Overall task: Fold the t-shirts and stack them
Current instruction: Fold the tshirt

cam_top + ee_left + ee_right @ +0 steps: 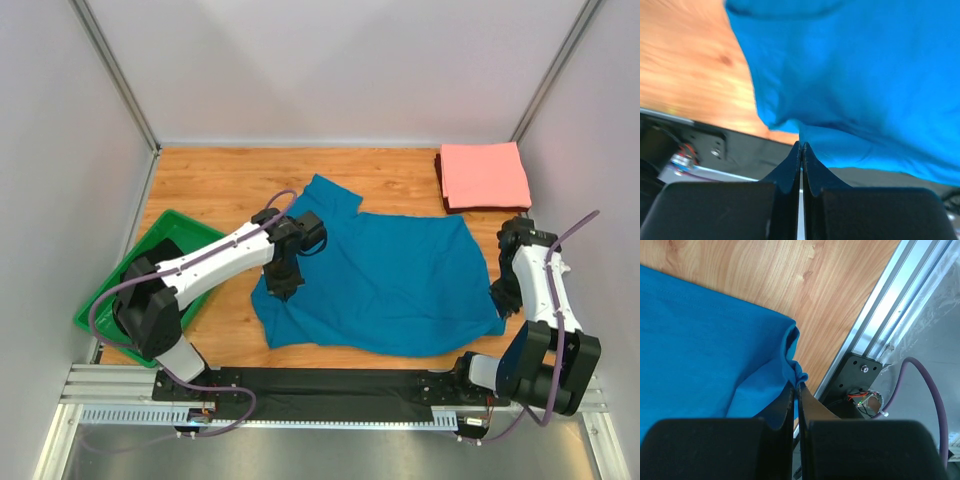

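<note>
The teal t-shirt (385, 285) lies spread on the worktop (220, 190). The left jaws clamp its left edge and the right jaws its bunched right corner, their tips partly hidden by cloth. The salmon t-shirt (485, 175) sits folded at the far right.

Bin (105, 298) left, spread t-shirt (390, 285) centre, folded t-shirt (485, 175) far right.

White-black arms (205, 258), purple cables (920, 377), black tools (801, 146).

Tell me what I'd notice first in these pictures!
A big blue t-shirt lies spread out in the middle of the wooden table. The left gripper and right gripper each pinch an edge of it. A folded pink t-shirt sits in the far right corner.
</note>
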You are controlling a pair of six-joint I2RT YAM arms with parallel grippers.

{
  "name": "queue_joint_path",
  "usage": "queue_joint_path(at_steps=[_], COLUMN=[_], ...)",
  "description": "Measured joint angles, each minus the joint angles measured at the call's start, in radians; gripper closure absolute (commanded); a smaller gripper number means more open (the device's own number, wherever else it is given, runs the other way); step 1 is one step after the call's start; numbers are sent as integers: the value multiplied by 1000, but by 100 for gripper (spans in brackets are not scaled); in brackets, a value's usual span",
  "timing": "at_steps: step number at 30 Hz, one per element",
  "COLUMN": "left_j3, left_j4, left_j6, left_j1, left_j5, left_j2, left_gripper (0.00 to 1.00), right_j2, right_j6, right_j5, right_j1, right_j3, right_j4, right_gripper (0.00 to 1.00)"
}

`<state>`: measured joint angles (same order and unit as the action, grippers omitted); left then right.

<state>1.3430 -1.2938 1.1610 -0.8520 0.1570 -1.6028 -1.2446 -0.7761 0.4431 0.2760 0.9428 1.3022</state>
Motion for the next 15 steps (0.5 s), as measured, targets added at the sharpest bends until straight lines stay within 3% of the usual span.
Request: queue_joint_path(at_steps=[7, 15], left_j3=[67, 272], left_j4=[-33, -41], left_j6=[-131, -233], left_j1=[123, 156], left_j5=[74, 102], left_j2=[-114, -287], left_gripper=[100, 100], right_j2=[-67, -125], right_j6=[1, 3], right_j5=[-1, 6], right_j1=[0, 11], right_j3=[0, 0], right_j4=[-25, -45], right_gripper=[100, 100])
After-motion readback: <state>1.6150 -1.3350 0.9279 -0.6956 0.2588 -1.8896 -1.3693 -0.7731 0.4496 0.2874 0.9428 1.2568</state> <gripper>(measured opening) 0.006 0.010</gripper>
